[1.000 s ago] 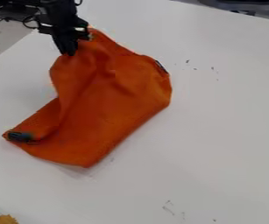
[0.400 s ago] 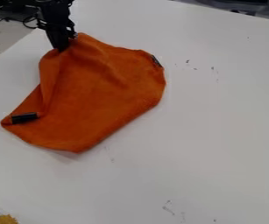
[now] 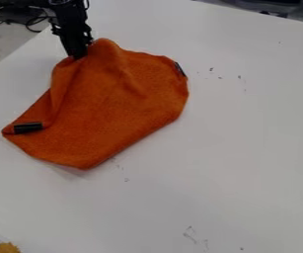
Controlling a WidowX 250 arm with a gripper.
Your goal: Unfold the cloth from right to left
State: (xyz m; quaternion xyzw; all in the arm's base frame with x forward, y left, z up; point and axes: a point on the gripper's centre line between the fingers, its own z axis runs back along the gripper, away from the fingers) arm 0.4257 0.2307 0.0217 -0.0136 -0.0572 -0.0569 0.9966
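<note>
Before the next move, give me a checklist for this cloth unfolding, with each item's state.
1. Gripper at the orange cloth's upper-left edge: ok.
2. Grip secure: cannot tell.
3. Cloth lying flat: not ok, creased and raised near the gripper.
4. Cloth within the white tabletop's edges: ok.
5. Yellow object at lower left apart from the cloth: ok.

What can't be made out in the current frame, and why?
All in the camera view:
- Cloth: underside hidden by its upper surface.
- Gripper: its hold on the cloth, obscured by folds.
- Yellow thing: cut off by the bottom edge.
- Arm: upper part, cut off by the top edge.
</note>
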